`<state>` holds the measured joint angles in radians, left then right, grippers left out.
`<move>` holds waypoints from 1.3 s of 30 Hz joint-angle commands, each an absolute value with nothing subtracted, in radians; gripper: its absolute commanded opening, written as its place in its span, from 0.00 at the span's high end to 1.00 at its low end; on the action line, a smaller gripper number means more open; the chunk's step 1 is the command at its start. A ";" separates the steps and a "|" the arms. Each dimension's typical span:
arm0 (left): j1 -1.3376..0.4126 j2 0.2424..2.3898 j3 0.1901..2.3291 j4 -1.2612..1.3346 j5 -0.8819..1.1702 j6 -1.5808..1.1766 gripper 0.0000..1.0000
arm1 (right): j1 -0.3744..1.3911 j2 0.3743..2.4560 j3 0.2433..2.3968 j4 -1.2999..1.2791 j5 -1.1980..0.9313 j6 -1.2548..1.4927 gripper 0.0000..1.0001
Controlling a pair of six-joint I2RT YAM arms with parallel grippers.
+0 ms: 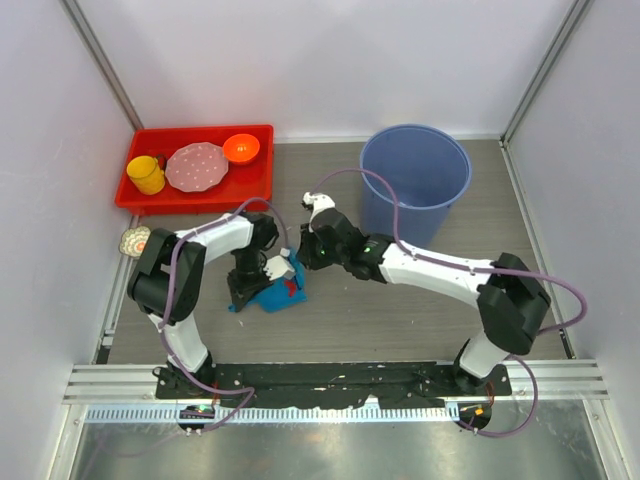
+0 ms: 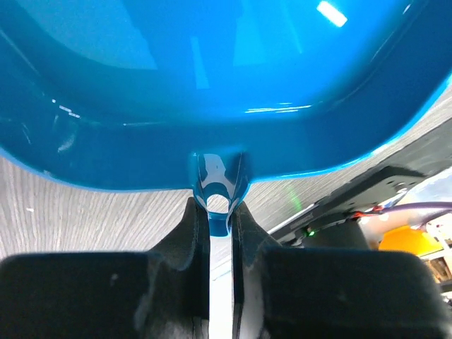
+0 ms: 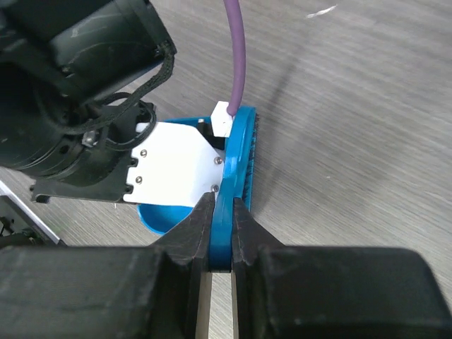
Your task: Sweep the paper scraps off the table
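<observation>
**Top view.** The dark grey-brown wood-grain table (image 1: 420, 310) fills the middle of the view. A red plastic tray (image 1: 255, 185) lies at 11 o'clock, a tall blue plastic bucket (image 1: 415, 175) at 1 o'clock, and a small patterned round dish (image 1: 134, 240) at the table's 9 o'clock edge. Near the centre, the left gripper (image 1: 255, 280) meets a blue plastic dustpan (image 1: 268, 300) lying on the table. The right gripper (image 1: 300, 262) comes in from 3 o'clock, just beside it. The paper scraps (image 1: 293, 288) cannot be made out.

**Left wrist view.** The left gripper (image 2: 219, 212) is clamped on the dustpan's (image 2: 212, 85) narrow handle tab, which has a round hole in it. The glossy blue pan spreads across the frame toward 12 o'clock. Bare table (image 2: 92, 219) shows below it at 8 o'clock.

**Right wrist view.** The right gripper (image 3: 222, 215) is clenched on the handle of a blue plastic hand brush (image 3: 239, 152). The brush runs toward 12 o'clock, with dark bristles along its 3 o'clock side held above the table (image 3: 353, 141). The left arm's black-and-white wrist sits at 10 o'clock, a curve of dustpan (image 3: 164, 219) shows beneath it, and a purple cable (image 3: 236, 49) rises toward 12 o'clock.
</observation>
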<state>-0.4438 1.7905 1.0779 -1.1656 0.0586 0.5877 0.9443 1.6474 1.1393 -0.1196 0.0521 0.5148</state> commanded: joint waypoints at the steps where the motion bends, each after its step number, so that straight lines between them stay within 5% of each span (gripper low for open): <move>1: -0.428 1.786 1.143 -1.115 0.242 0.588 1.00 | 0.966 1.499 1.167 -0.156 0.199 0.445 0.99; 5: -0.403 1.763 1.166 -1.106 0.333 0.577 1.00 | 0.966 1.396 1.170 -0.273 0.467 0.364 0.99; 12: -0.399 1.723 1.209 -1.091 0.377 0.525 1.00 | 0.966 1.178 1.184 -0.363 0.571 0.223 0.99; 15: -0.396 1.687 1.256 -1.088 0.367 0.476 1.00 | 0.966 1.117 1.169 -0.400 0.494 0.157 0.99; 24: -0.397 1.640 1.512 -1.056 0.168 0.302 1.00 | 0.966 0.890 0.910 -0.334 -0.191 0.006 0.99; 39: -0.500 1.911 2.261 -1.102 -0.221 0.268 1.00 | 0.966 0.974 0.689 -0.230 -0.274 0.115 0.99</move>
